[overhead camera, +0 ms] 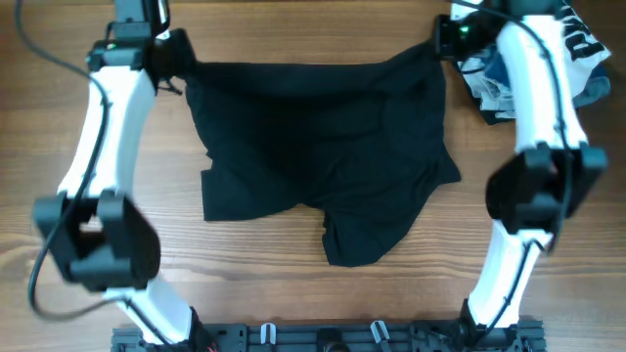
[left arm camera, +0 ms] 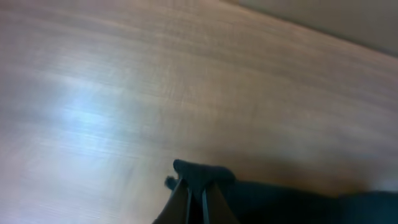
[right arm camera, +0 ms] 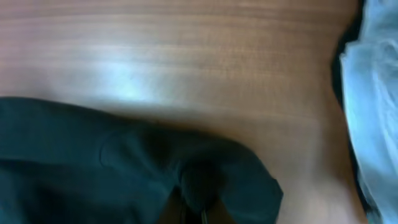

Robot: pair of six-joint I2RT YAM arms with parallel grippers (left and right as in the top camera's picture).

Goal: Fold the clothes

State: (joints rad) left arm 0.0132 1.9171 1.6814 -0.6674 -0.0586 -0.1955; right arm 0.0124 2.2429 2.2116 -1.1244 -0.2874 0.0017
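Garment [overhead camera: 323, 147] held at two corners.
Left gripper [overhead camera: 184, 65] and right gripper [overhead camera: 437, 43] each pinch a far corner, lifted well up.

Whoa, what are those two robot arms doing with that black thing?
They are working on folding a black garment that is held up by its far edge over the wooden table. The left hand is pinched shut on one far corner, and the right hand is pinched shut on the other far corner. No fold shows yet, and the near edge is rumpled. A heap of other clothes sits off to the right.
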